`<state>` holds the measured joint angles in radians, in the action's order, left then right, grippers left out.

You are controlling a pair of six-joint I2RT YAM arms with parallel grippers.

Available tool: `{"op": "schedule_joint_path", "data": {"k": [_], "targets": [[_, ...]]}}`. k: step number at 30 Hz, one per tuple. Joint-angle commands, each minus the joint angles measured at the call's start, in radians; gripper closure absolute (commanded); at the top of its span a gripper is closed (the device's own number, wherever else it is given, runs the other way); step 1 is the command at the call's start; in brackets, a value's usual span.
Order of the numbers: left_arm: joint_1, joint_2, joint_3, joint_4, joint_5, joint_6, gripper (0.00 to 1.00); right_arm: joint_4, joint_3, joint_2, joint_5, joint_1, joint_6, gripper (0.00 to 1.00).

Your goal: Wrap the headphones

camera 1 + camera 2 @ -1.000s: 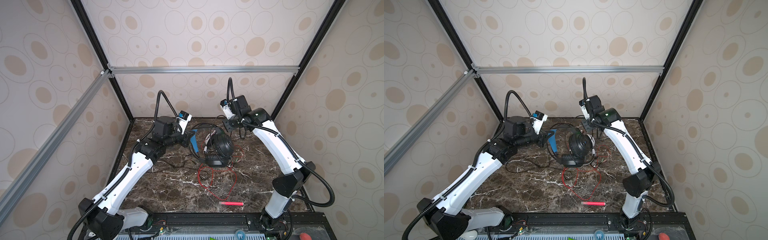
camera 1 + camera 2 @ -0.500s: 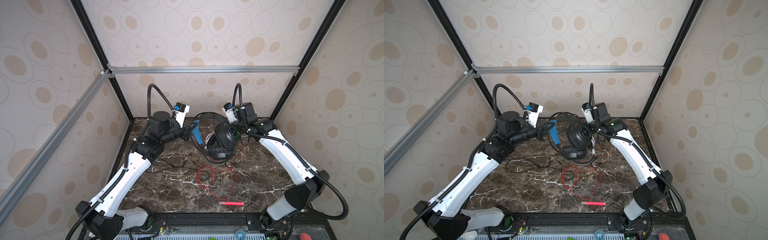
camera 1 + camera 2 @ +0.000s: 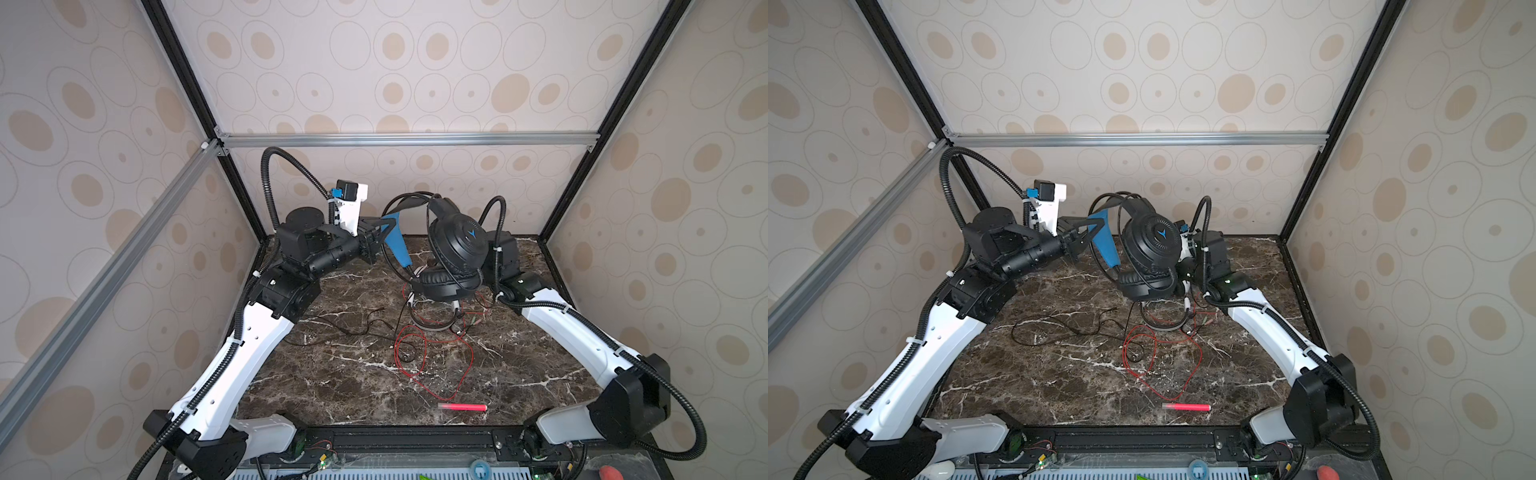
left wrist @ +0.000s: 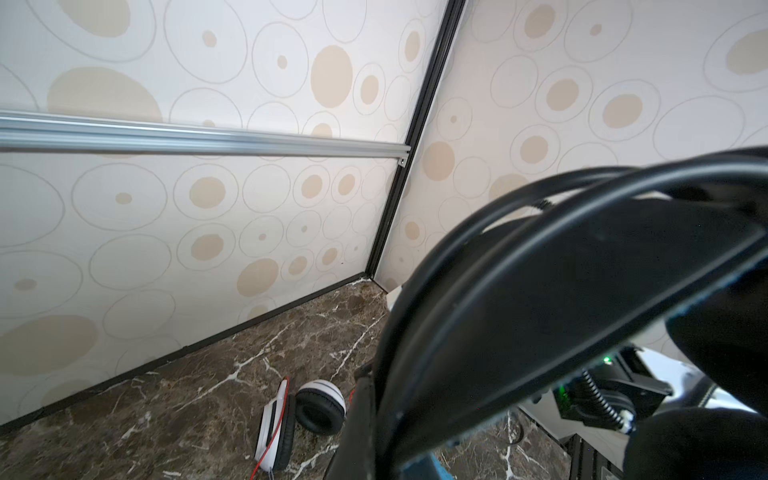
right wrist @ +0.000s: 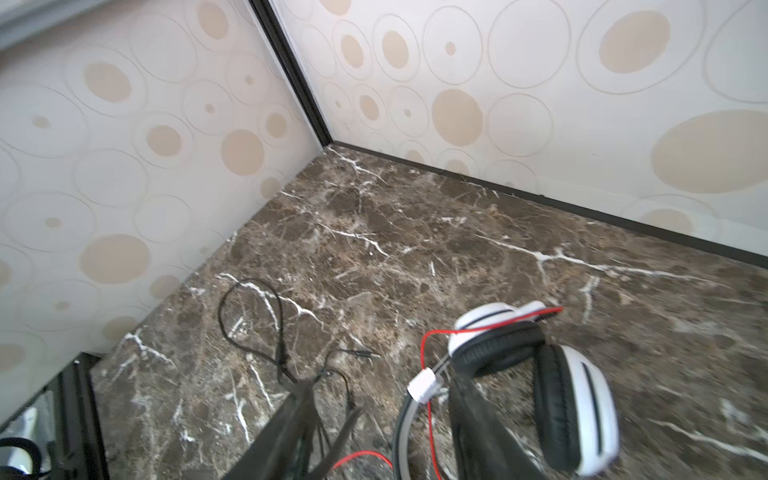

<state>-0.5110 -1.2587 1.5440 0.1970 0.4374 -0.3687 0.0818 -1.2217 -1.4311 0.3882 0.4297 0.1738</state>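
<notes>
Left pincer [image 3: 384,235] clamps the black headset's [image 3: 457,245] blue headband [image 3: 397,245], hoisting it so its cable [image 5: 279,332] dangles for the parted, empty right pincer [image 5: 382,380], I guess.

Bright, even light; soft shadows; black headphones [image 4: 582,291] blurred up close

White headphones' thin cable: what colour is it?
The cable is red; the right wrist view shows it best.
</notes>
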Motion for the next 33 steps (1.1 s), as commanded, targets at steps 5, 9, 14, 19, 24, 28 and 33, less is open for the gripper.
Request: {"op": "schedule_joint_path", "data": {"k": [5, 9, 14, 19, 24, 28, 33], "targets": [[-0.005, -0.006, 0.063, -0.119, -0.026, -0.105, 1.00, -0.257, 0.019, -0.065, 0.128, -0.006, 0.125, 0.46], [-0.006, -0.012, 0.073, -0.124, -0.040, -0.121, 1.00, -0.311, 0.023, -0.101, 0.145, -0.007, 0.161, 0.46], [-0.005, -0.025, 0.088, -0.104, -0.061, -0.122, 1.00, -0.434, 0.056, -0.149, 0.186, -0.006, 0.239, 0.46], [-0.006, -0.032, 0.088, -0.106, -0.082, -0.131, 1.00, -0.490, 0.079, -0.186, 0.218, 0.004, 0.267, 0.47], [-0.005, -0.042, 0.094, -0.111, -0.107, -0.144, 1.00, -0.528, 0.102, -0.203, 0.241, 0.004, 0.289, 0.69], [-0.004, -0.054, 0.095, -0.108, -0.138, -0.156, 1.00, -0.509, 0.127, -0.189, 0.224, 0.008, 0.270, 0.90], [-0.003, -0.069, 0.085, -0.150, -0.207, -0.205, 1.00, -0.265, 0.142, -0.114, 0.083, 0.057, 0.118, 0.99]]}}
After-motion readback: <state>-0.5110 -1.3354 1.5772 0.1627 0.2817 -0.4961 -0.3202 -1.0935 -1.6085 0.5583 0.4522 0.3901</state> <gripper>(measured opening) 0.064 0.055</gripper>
